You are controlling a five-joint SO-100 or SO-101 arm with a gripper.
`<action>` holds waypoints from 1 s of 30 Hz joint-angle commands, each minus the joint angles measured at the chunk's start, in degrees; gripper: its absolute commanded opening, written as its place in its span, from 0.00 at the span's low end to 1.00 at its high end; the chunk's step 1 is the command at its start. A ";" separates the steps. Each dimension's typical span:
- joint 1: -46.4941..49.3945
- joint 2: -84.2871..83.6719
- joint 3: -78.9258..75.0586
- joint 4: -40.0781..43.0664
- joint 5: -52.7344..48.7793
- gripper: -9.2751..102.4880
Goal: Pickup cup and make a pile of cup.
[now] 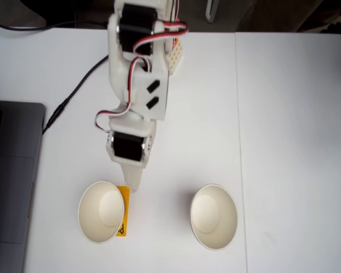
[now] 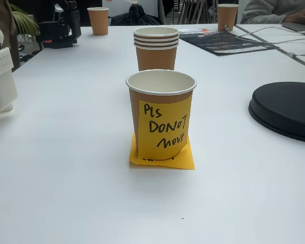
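On the white worktop (image 1: 284,114), seen from the top-down fixed view, my arm (image 1: 139,74) comes down from the top edge, white links with black servos and red-white wires. Laptop (image 1: 11,176) sits at the left edge, black cable (image 1: 74,94) running past it toward my base.

Two cups stand upright and well apart — the cup (image 1: 100,211) at lower left, the pile of cups at lower right, both showing cream insides. Left one sits on an orange sticky note (image 1: 123,219).

My tool (image 1: 133,183) points down at the left one, tip just beside its rim at the upper right. Fingers overlap from this angle — can't tell whether they're apart or together. Nothing visibly gripped.

Low fixed view: a cup (image 2: 160,114) on a sticky pad, yellow note (image 2: 164,129) on its wall reading "Pls DO NOT move". Behind it, a nested stack of cups (image 2: 156,48). Black round disc (image 2: 284,109) at right.
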 commanded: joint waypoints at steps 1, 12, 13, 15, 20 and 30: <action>1.23 -1.23 -7.38 0.44 0.44 0.02; 4.22 -4.04 -8.70 0.44 0.53 0.02; 4.31 -4.04 -8.70 0.44 0.53 0.02; 4.31 -4.22 -8.70 0.44 0.53 0.02; 4.75 -5.62 -8.70 0.44 0.53 0.02; 6.68 -7.03 -8.79 0.35 0.62 0.02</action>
